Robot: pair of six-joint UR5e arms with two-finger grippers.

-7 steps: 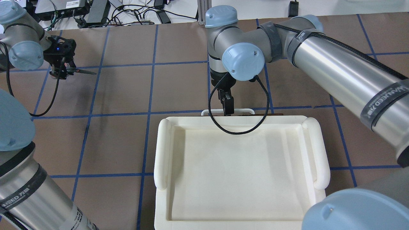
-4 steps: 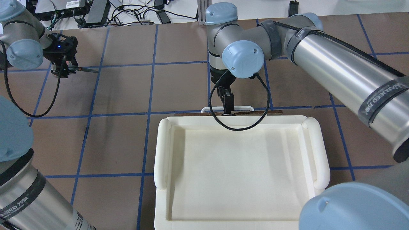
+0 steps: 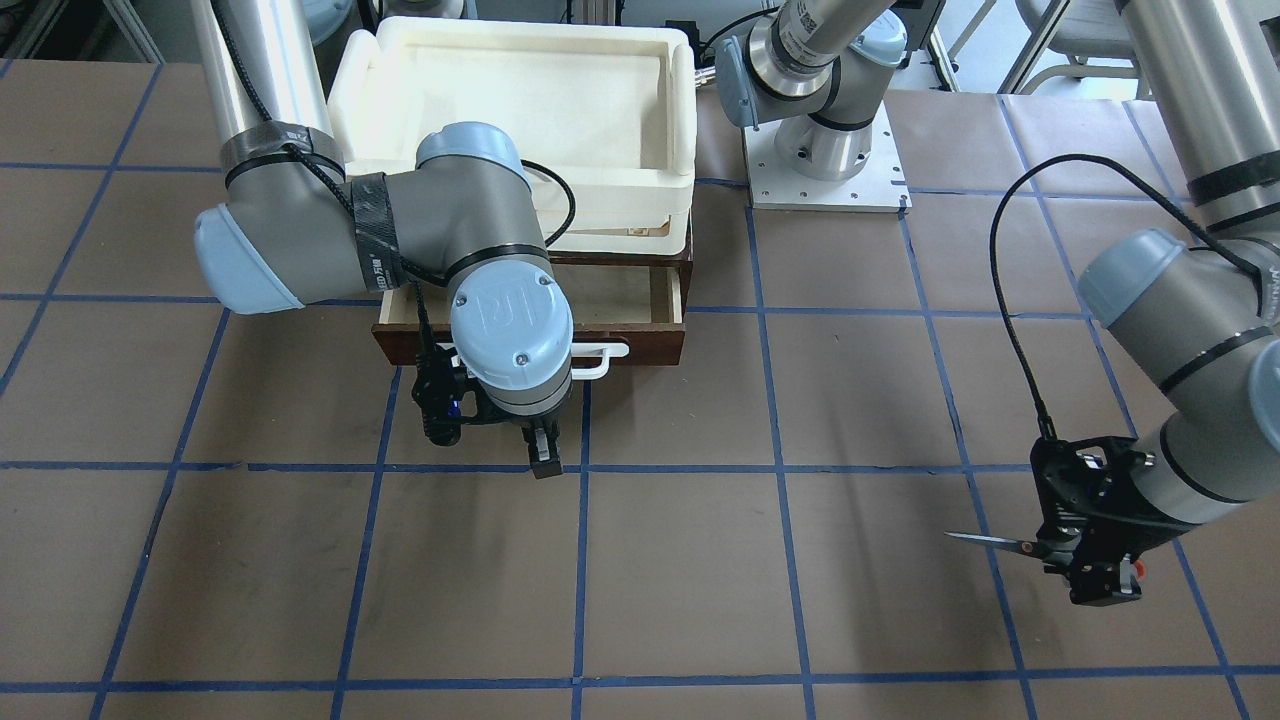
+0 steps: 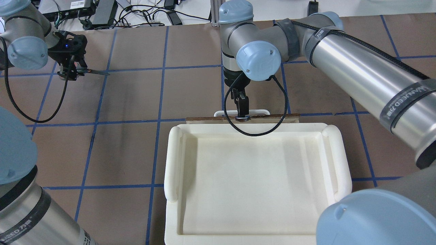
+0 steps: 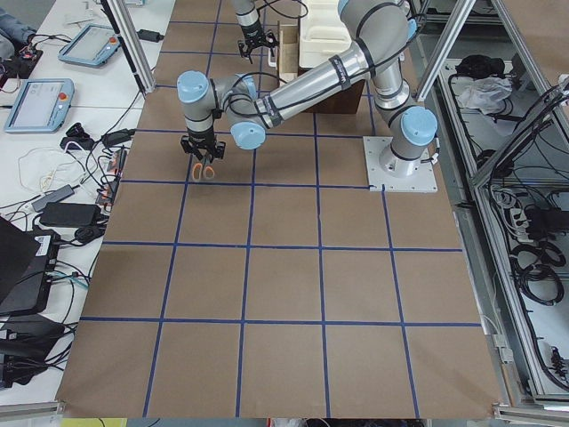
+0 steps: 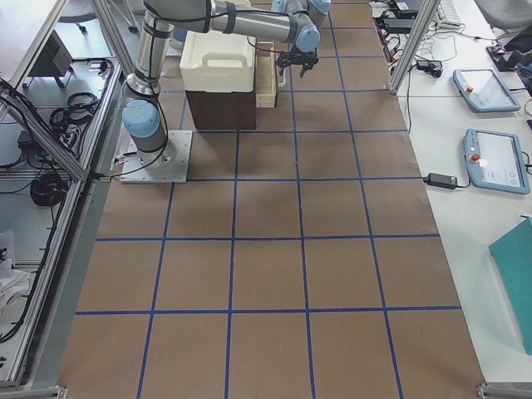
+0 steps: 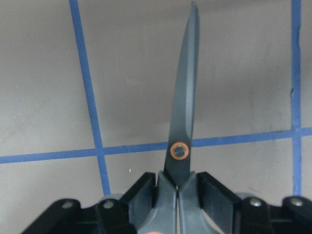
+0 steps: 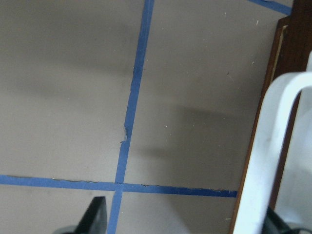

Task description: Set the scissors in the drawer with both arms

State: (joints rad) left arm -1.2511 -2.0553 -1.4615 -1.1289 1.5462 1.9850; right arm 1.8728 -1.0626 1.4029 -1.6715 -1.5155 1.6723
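My left gripper [image 4: 72, 70] is shut on the scissors [image 4: 97, 71] at the far left and holds them above the table, blades closed and level. In the left wrist view the dark blades [image 7: 183, 112] stick out ahead of the pads. My right gripper [image 4: 242, 114] is open at the white bar handle [image 4: 259, 111] of the dark brown drawer [image 3: 650, 345]. In the right wrist view the handle [image 8: 265, 146] lies between the fingers, close to the drawer-side one. The drawer stands partly pulled out, its pale interior [image 3: 610, 290] showing.
A cream-white plastic tray [image 4: 173, 160] sits on top of the drawer cabinet and hides most of the drawer from above. The brown paper table with blue tape lines lies bare between the two grippers. Cables and devices lie past the far edge.
The drawer has slid further out from under the tray as my right gripper moved away from the robot with the handle. My left gripper with the scissors has shifted slightly right and farther.
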